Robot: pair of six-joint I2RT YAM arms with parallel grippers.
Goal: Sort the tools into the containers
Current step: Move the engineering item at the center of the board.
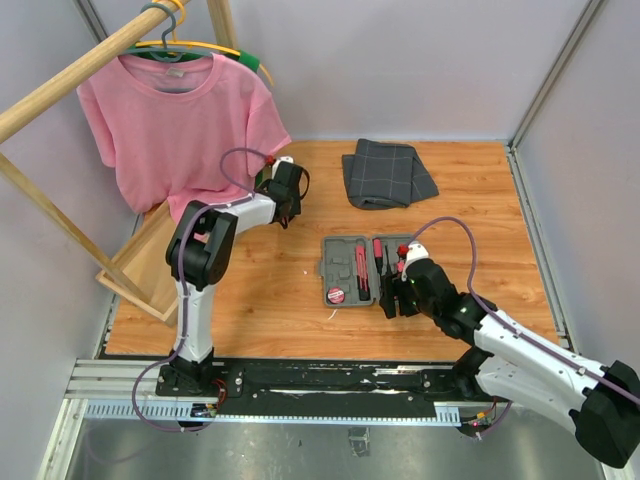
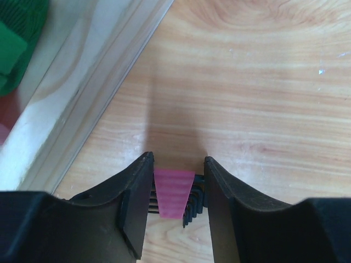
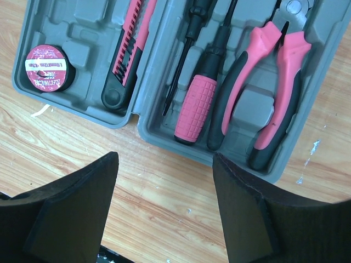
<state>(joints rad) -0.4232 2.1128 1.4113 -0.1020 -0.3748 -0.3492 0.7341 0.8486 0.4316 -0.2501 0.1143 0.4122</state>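
Note:
An open grey tool case (image 1: 352, 270) lies mid-table. Seen from the right wrist, the tool case (image 3: 143, 118) holds a roll of electrical tape (image 3: 47, 68), a pink and black utility knife (image 3: 128, 55), a pink-handled screwdriver (image 3: 196, 107), a black screwdriver (image 3: 220, 55) and pink pliers (image 3: 274, 82). My right gripper (image 3: 164, 159) hangs open over bare wood just in front of the case, nothing between its fingers; from above the right gripper (image 1: 396, 298) is at the case's near right corner. My left gripper (image 2: 177, 160) is shut on a pink holder of black hex keys (image 2: 174, 193), beside the rack, where the left gripper (image 1: 287, 190) shows from above.
A pink T-shirt (image 1: 175, 125) hangs from a wooden clothes rack (image 1: 70, 70) at the back left; the rack's base board (image 2: 82, 93) lies just left of my left gripper. A folded grey cloth (image 1: 387, 173) sits at the back centre. Walls enclose the table.

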